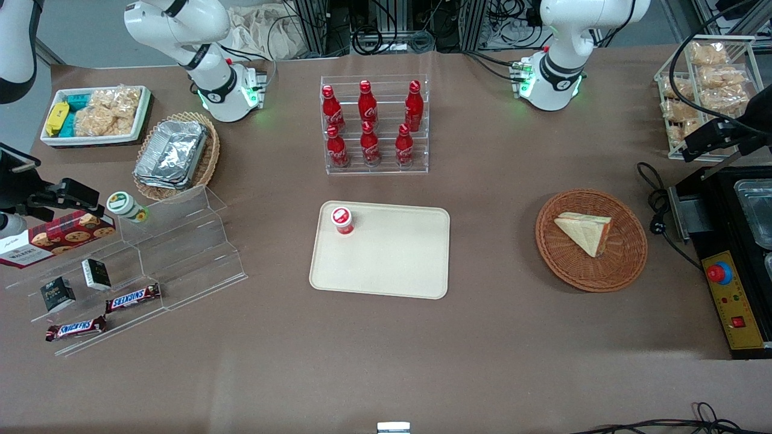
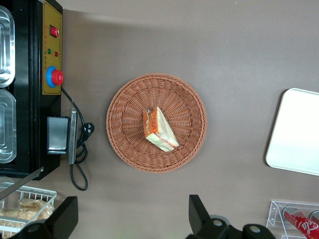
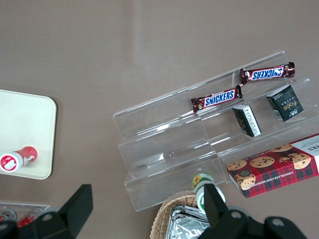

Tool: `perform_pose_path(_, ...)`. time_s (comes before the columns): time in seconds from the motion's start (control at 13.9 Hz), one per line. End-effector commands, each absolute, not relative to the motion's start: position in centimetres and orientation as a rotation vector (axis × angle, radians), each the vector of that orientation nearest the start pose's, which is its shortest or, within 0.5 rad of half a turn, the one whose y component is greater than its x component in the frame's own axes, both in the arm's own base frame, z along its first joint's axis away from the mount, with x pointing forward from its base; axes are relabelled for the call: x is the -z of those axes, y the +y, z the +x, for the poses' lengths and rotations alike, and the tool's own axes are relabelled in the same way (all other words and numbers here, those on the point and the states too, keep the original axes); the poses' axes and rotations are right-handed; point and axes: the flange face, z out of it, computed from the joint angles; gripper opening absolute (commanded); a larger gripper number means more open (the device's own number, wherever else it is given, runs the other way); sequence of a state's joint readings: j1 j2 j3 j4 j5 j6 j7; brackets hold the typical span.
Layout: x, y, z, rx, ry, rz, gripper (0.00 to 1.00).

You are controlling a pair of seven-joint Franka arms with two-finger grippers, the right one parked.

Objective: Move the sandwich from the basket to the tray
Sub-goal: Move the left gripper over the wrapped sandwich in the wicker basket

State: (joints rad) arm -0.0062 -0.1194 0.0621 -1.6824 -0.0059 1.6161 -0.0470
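The sandwich [image 1: 585, 232] is a pale triangular half with orange filling at its cut edge. It lies in the round reddish-brown wicker basket [image 1: 555, 253]. The left wrist view looks down on the sandwich [image 2: 158, 129] and the basket [image 2: 124, 104] from well above. My left gripper [image 1: 715, 138] hangs high over the table toward the working arm's end, apart from the basket. Its fingers [image 2: 199, 214] stand wide open and empty around the gripper's middle [image 2: 132, 219]. The cream-beige tray [image 1: 392, 265] lies flat mid-table, and its edge [image 2: 299, 134] shows in the left wrist view.
A small red-capped bottle [image 1: 342, 220] lies on the tray's corner. A black appliance with a red button [image 1: 733, 289] and a cable [image 1: 660, 211] sit beside the basket. A rack of cola bottles [image 1: 374, 126] stands farther from the camera than the tray. A wire rack of bagged snacks [image 1: 699, 78] stands near the gripper.
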Motion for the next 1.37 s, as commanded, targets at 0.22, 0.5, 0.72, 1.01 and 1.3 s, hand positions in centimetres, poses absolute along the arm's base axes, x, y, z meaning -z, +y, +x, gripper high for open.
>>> perform_pose_path(0.22,-63.7,3.5,52.2,0.058,-0.157,-3.147,1.0)
perform_pose_path(0.5,-58.9,4.2,53.4,-0.06,-0.195,-3.156,1.0)
perform_pose_path(0.72,-53.9,4.5,54.6,-0.068,-0.253,-3.155,1.0)
perform_pose_path(1.01,-47.7,4.2,55.7,-0.068,-0.449,-3.161,1.0)
perform_pose_path(1.3,-40.3,4.1,56.2,-0.087,-0.625,-3.155,1.0)
